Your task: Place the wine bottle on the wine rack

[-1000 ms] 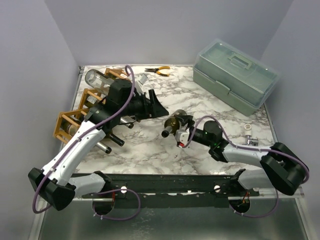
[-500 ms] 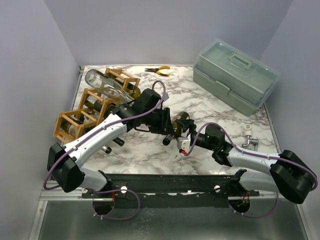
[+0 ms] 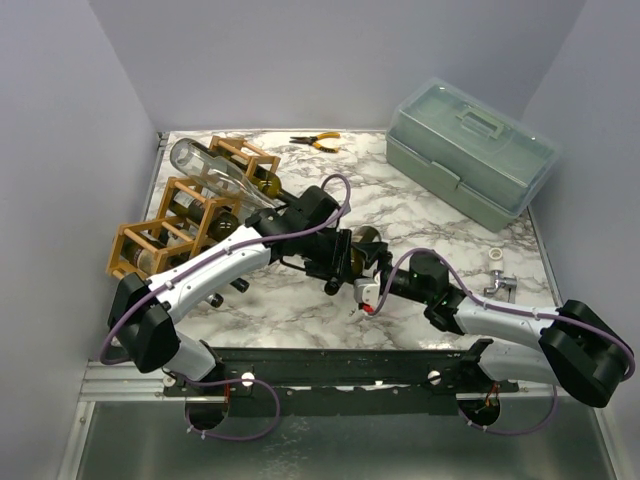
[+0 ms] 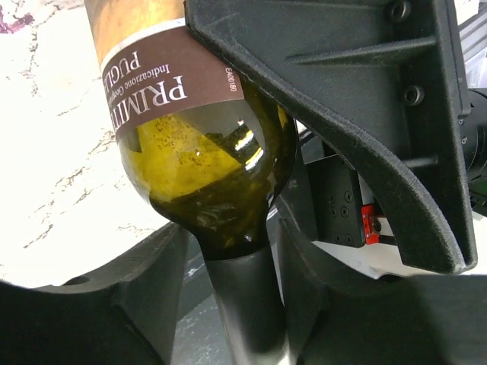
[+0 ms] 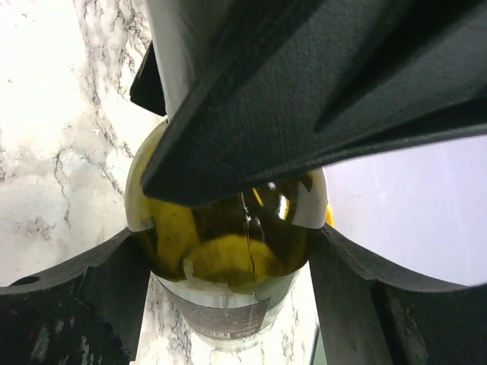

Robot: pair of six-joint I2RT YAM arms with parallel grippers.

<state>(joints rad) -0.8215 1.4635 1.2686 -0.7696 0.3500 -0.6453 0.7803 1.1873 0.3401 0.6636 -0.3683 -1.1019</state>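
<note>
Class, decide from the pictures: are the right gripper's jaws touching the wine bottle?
Touching. In the right wrist view the right gripper straddles the wine bottle, with both jaws flush against its glass sides and no gap.

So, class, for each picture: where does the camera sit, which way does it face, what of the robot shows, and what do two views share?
Top external: above and behind, facing down at the table; left arm, right arm and their bases show.
Left wrist: on the left arm, facing along the left fingers at the wine bottle.
Right wrist: on the right arm, facing along the right fingers.
Shared: both wrist views show the same wine bottle.
</note>
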